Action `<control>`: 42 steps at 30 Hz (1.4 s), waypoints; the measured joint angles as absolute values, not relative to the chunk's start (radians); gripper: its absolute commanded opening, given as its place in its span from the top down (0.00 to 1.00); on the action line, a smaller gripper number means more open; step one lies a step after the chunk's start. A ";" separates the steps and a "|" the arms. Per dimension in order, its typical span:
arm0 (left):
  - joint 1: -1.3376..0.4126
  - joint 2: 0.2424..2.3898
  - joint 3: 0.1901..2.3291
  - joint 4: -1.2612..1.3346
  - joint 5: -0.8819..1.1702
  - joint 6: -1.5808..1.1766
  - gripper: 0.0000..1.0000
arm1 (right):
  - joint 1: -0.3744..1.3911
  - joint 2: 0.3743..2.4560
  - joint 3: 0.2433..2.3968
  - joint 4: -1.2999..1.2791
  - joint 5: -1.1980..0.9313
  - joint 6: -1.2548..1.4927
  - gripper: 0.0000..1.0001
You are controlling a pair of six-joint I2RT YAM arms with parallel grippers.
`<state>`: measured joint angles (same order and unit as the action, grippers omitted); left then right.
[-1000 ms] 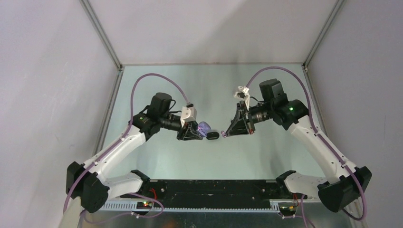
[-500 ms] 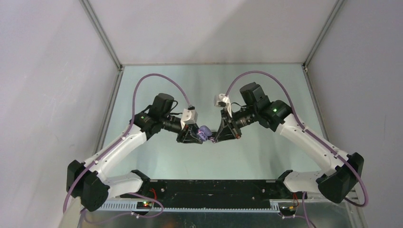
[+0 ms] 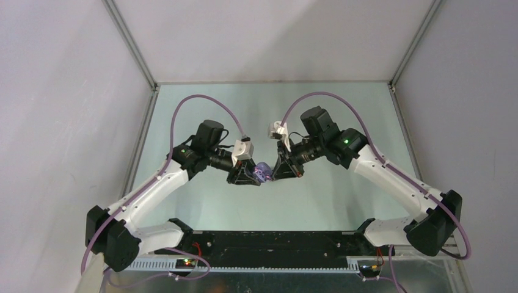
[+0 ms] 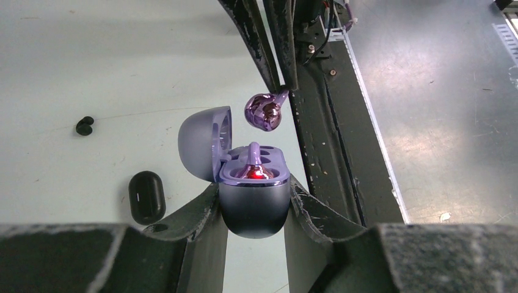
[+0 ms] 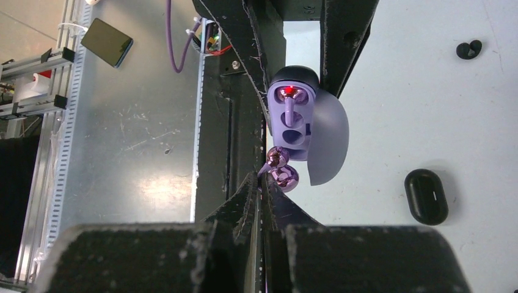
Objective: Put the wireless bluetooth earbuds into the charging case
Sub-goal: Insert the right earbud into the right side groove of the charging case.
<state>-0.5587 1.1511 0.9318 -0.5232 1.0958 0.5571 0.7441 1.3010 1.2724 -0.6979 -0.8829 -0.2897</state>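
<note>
Two charging cases are being shown. A glossy pale lilac oval plastic charging case (image 4: 253, 213) is being clamped by its lower body between the fingers of the left end effector (image 4: 253, 201), at lower centre of the left wrist view. Its hinged lid (image 4: 201, 149) is standing open to the left, and a red light is glowing in its tray. A closed black oval charging case (image 4: 147, 196) is lying on the pale green counter (image 4: 91, 61) at lower left, apart from both arms.

Two shiny lilac earbuds are being seen. A seated lilac earbud (image 4: 253, 163) is resting in one well of the tray. The second well, nearer the right end effector (image 5: 262, 183), is showing open in the right wrist view. A held lilac earbud (image 4: 266, 112) is being pinched by its stem between the narrowly closed fingers of the right end effector, just above the tray. A small gap is being shown below it in the left wrist view.

One small black earbud (image 4: 84, 126) is being seen on the counter at the left edge, well apart from the cases.

In the top view, both end effectors are being brought together at the centre of the frame, with the lilac case between them.
</note>
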 measured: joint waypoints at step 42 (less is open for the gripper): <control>-0.559 1.150 0.932 -0.519 1.111 0.550 0.93 | 0.780 1.364 1.287 -0.660 -0.844 -0.276 0.85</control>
<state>-0.5591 1.1503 0.9318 -0.5190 1.1114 0.5499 0.7799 1.3636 1.2873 -0.6598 -0.8444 -0.2764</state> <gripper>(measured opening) 0.375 0.134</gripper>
